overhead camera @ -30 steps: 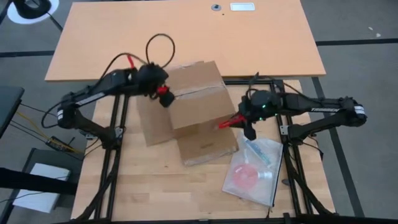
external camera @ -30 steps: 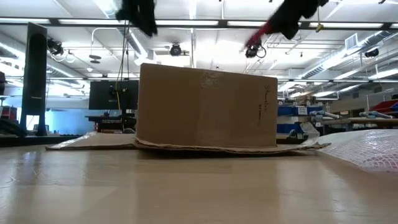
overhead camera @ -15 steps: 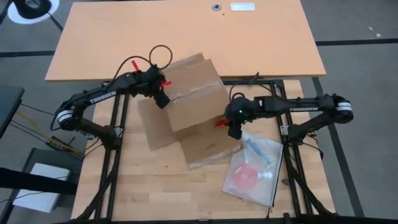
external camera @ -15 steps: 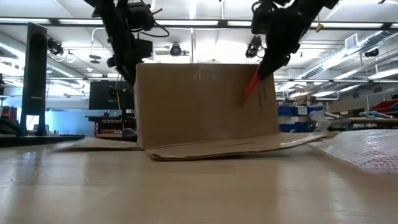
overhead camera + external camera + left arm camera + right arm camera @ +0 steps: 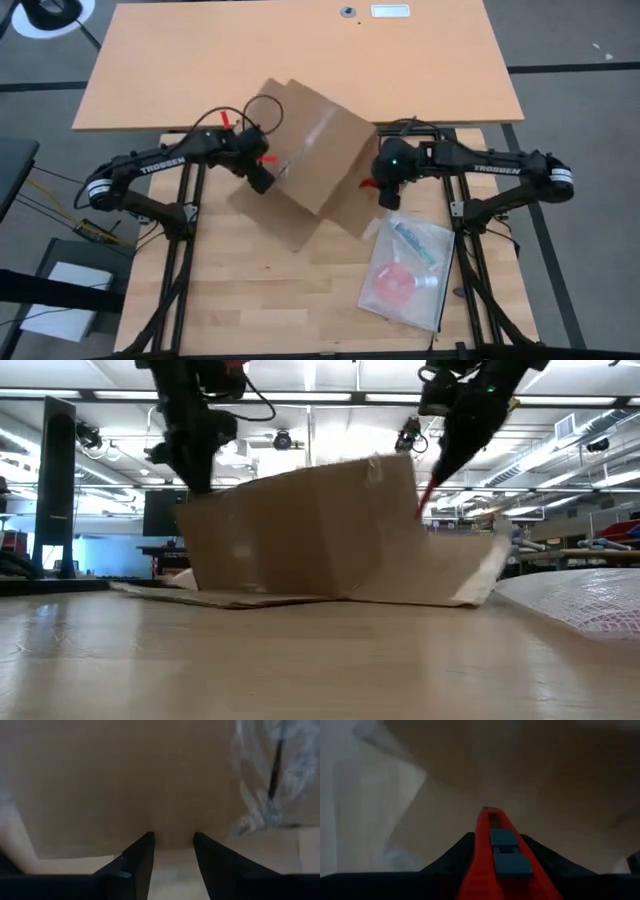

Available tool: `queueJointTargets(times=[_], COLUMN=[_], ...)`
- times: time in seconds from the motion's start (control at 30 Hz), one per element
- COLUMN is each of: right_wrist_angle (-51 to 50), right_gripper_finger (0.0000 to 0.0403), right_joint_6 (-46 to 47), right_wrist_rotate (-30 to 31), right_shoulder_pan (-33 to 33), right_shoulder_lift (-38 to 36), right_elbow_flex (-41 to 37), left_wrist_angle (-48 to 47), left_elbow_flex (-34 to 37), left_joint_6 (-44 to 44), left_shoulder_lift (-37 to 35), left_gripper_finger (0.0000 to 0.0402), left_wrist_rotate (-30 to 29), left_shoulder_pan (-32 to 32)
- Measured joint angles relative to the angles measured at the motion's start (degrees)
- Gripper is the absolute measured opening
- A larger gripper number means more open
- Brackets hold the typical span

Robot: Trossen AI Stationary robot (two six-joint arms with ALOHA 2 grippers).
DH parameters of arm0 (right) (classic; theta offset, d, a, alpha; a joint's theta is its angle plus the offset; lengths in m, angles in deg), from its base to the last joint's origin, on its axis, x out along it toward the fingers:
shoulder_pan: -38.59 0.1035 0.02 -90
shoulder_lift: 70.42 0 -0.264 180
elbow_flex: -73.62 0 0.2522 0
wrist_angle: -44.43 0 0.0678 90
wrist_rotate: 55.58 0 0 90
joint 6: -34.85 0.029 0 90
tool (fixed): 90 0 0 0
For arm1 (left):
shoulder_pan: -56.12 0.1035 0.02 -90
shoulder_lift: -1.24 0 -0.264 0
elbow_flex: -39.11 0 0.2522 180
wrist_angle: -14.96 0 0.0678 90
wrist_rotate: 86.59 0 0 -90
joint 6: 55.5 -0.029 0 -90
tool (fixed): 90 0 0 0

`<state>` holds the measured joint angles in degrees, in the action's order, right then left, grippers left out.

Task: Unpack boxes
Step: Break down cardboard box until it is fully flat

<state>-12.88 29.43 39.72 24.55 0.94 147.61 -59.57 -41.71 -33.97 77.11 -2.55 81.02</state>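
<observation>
Two grippers flank the tilted cardboard carton [image 5: 312, 160] mid-table: left gripper [image 5: 262, 180] parted at its wall, right gripper [image 5: 385, 190] clenching a red box cutter [image 5: 500, 855].

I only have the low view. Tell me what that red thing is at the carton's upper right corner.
Observer: A red utility knife with a grey slider, clamped in the right gripper.
Operator: Report the left gripper.
Observer: The left gripper has its fingers apart, tips at the carton wall.
Operator: Say what is in that bag on the right.
Observer: From above, the clear plastic bag shows a pink round thing inside.
</observation>
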Motion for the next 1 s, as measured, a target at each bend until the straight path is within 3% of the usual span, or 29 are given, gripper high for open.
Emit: queueJointTargets(times=[0.23, 0.43, 0.6, 0.7, 0.83, 1.0], right_wrist_angle=[-0.7, 2.5, 2.5, 2.6, 1.3, -1.2], right_gripper_finger=[0.0132, 0.0132, 0.0132, 0.0132, 0.0132, 0.0132], right_joint_6=[-5.1, -5.8, -5.8, -5.8, -4.5, -1.3], right_wrist_rotate=[0.1, 1.1, 0.6, 0.5, 0.5, 0.5], right_shoulder_pan=[-1.6, -4.4, -5.5, -5.6, -5.5, -5.1], right_shoulder_lift=[-2.1, -2.1, -2.4, -2.8, -3.2, -3.6], right_elbow_flex=[0.0, 0.0, -0.1, -0.1, 0.7, 3.4], left_wrist_angle=[-9.0, -9.7, -10.2, -11.6, -14.7, -15.6], left_elbow_flex=[-0.1, -0.4, -7.0, -13.1, -19.9, -20.0], left_joint_6=[10.7, 18.2, 19.5, 16.7, 11.0, 3.6], left_shoulder_lift=[-0.4, -1.6, -4.0, -5.0, -5.1, -5.1], left_gripper_finger=[0.0156, 0.0156, 0.0156, 0.0156, 0.0156, 0.0156], left_wrist_rotate=[2.5, 3.2, 2.4, -1.9, -11.8, -21.8], left_shoulder_pan=[-8.0, -14.6, -16.9, -16.6, -14.3, -8.8])
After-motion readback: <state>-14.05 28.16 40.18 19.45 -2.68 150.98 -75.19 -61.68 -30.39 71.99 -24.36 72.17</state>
